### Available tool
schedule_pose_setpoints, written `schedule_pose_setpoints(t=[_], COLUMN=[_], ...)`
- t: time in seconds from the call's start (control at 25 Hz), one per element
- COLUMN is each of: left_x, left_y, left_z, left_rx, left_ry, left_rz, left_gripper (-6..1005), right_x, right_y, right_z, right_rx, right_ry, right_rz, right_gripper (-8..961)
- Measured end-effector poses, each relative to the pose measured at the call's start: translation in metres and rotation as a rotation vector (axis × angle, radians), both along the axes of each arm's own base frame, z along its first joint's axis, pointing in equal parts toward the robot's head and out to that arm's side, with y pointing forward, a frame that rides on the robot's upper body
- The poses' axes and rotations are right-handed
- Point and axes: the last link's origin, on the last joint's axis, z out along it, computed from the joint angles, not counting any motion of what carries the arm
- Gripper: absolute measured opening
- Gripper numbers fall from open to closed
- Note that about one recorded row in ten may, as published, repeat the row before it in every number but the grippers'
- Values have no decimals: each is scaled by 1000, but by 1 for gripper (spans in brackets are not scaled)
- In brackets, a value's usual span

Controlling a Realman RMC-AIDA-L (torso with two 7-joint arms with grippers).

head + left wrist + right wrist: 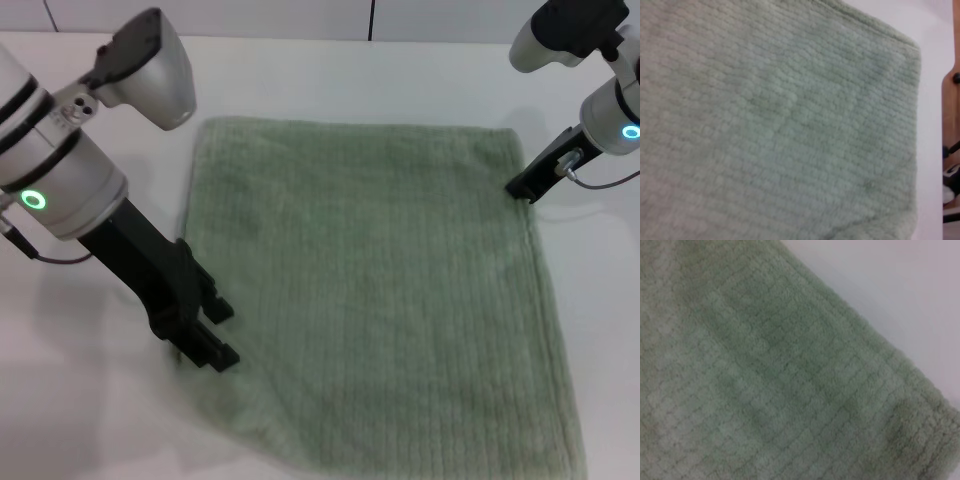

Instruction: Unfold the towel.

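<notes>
The towel point(380, 290) is a large pale sage-green ribbed cloth lying spread flat on the white table point(90, 420). It is roughly rectangular, and its near left corner is a little rumpled. My left gripper point(222, 335) is low over the towel's left edge, with its two dark fingers apart and nothing visibly between them. My right gripper point(520, 188) touches down at the towel's far right corner. The towel fills most of the left wrist view point(770, 130) and of the right wrist view point(765, 390), with no fingers showing in either.
Bare white table surrounds the towel on the left, at the back point(350, 80) and on the right. In the left wrist view the table's edge point(935, 125) shows, with a brown floor strip and dark objects point(952, 150) beyond it.
</notes>
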Motion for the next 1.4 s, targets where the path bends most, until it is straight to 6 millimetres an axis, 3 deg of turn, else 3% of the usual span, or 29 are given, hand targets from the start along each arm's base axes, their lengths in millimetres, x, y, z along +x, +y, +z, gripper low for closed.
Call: schedule_pose_setpoints(t=[0.4, 0.56, 0.76, 0.96, 1.12, 1.16, 1.4], left_x=[4, 12, 14, -7, -19, -29, -53], left_y=[8, 20, 50, 83, 94, 99, 99], left_z=[26, 16, 0, 3, 4, 5, 7], left_rx=[93, 197, 471, 838, 985, 1099, 1345], left_ry=[8, -143, -423, -571, -631, -678, -784], left_rz=[-58, -110, -68, 38, 86, 127, 190], left_gripper=[683, 689, 690, 690, 691, 691, 691], right_x=[0, -6, -27, -66, -98, -104, -116], right_y=[0, 3, 13, 30, 39, 42, 48], right_z=[1, 1, 3, 9, 6, 4, -15], right_rx=[-1, 1, 10, 60, 185, 237, 523], right_ry=[0, 1, 4, 14, 73, 90, 186], right_rz=[-2, 9, 42, 165, 321, 370, 579], right_gripper=[-1, -1, -1, -1, -1, -1, -1])
